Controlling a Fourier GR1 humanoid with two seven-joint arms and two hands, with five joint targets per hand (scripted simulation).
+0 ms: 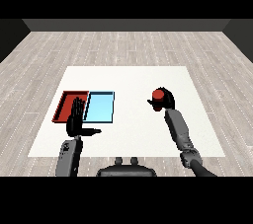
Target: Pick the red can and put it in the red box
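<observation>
The red can (158, 93) stands upright on the white table (128, 80), right of centre. My right hand (165, 102) is curled round it from the right side, so only the can's top, upper side and lower end show. The red tray (64, 103) lies at the left of the table, with the light blue tray (101, 107) directly to its right. My left hand (76, 119) is held upright with straight fingers and the thumb pointing right, in front of the near edge of the two trays, partly covering the red tray's right side.
The table's white surface spreads between the blue tray and the can. A grey wooden floor (128, 45) surrounds the table on all sides.
</observation>
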